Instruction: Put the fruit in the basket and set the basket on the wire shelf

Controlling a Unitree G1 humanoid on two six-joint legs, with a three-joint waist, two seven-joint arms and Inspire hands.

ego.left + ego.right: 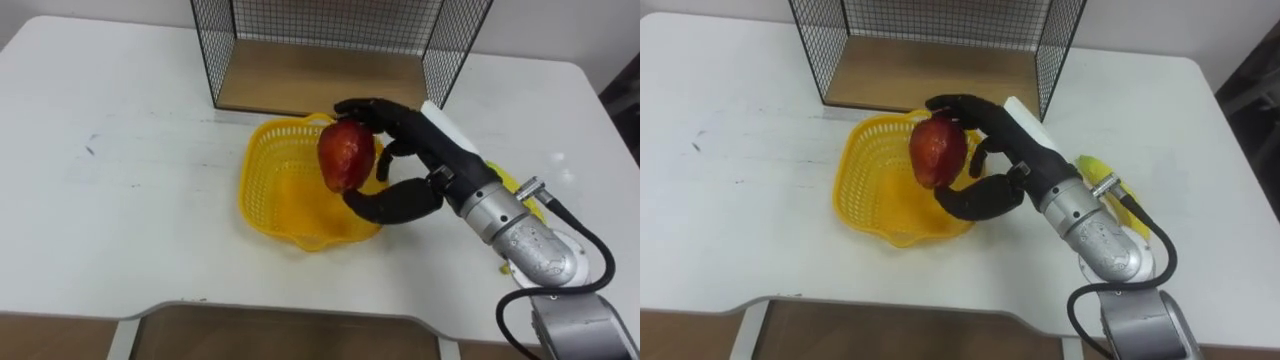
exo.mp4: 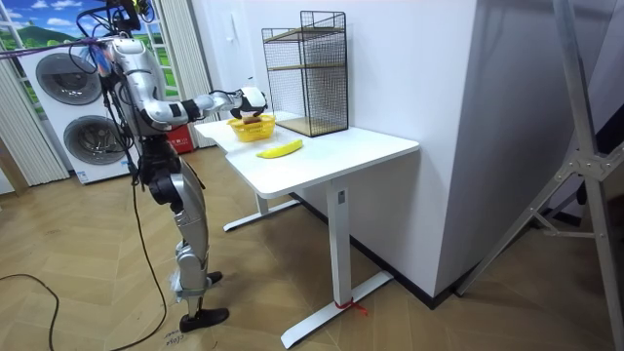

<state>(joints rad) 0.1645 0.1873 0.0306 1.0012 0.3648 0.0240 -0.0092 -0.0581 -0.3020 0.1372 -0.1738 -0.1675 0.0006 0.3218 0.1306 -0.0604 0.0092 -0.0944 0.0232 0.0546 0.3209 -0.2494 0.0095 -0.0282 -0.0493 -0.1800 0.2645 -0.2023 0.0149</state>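
From lower right, the right hand (image 1: 425, 160) clasps the red apple (image 1: 346, 156), likely firm yet slick, round its middle over the basket (image 1: 262, 188).

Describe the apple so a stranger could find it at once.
On the white table, a yellow basket sits just in front of the wire shelf. Over the basket's right side, the black right hand grips the apple. It is the one red, round fruit; the banana is yellow, long and lies on the table further right.
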